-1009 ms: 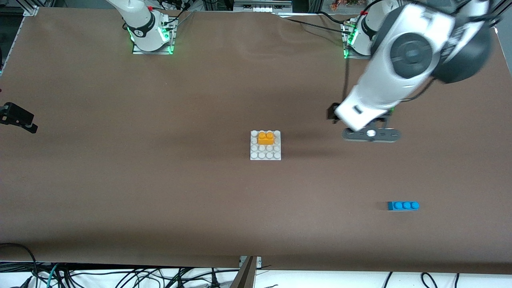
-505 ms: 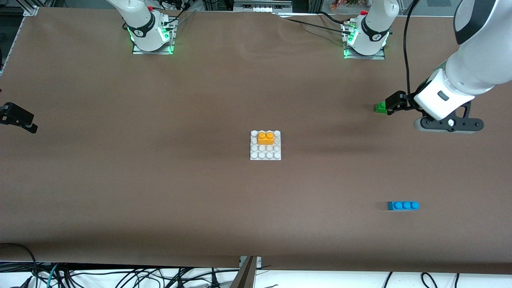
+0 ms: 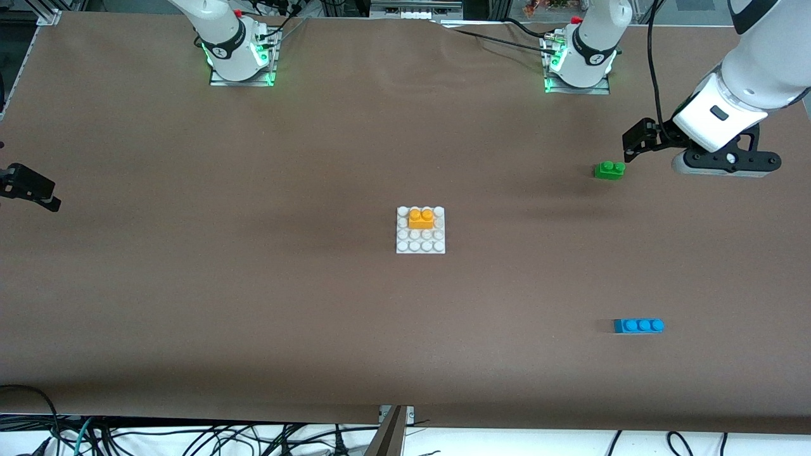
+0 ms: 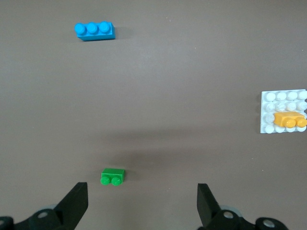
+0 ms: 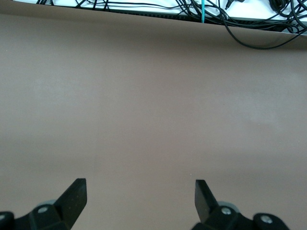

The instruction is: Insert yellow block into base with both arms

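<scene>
The yellow block (image 3: 421,218) sits seated on the white base (image 3: 408,244) in mid-table, on the rows farther from the front camera. Both also show in the left wrist view, the block (image 4: 289,119) on the base (image 4: 278,101). My left gripper (image 3: 635,144) is open and empty, over the table beside a green brick, toward the left arm's end; its wrist view shows the wide-apart fingers (image 4: 142,191). My right gripper (image 3: 30,187) waits at the right arm's end of the table, open and empty (image 5: 139,188) over bare table.
A green two-stud brick (image 3: 609,170) lies on the table, also seen in the left wrist view (image 4: 112,176). A blue three-stud brick (image 3: 638,325) lies nearer the front camera (image 4: 94,31). Cables (image 5: 225,14) hang off the table edge.
My left arm has swung away from beside the base toward its own end of the table, uncovering the green brick. The block, base and right gripper have not moved.
</scene>
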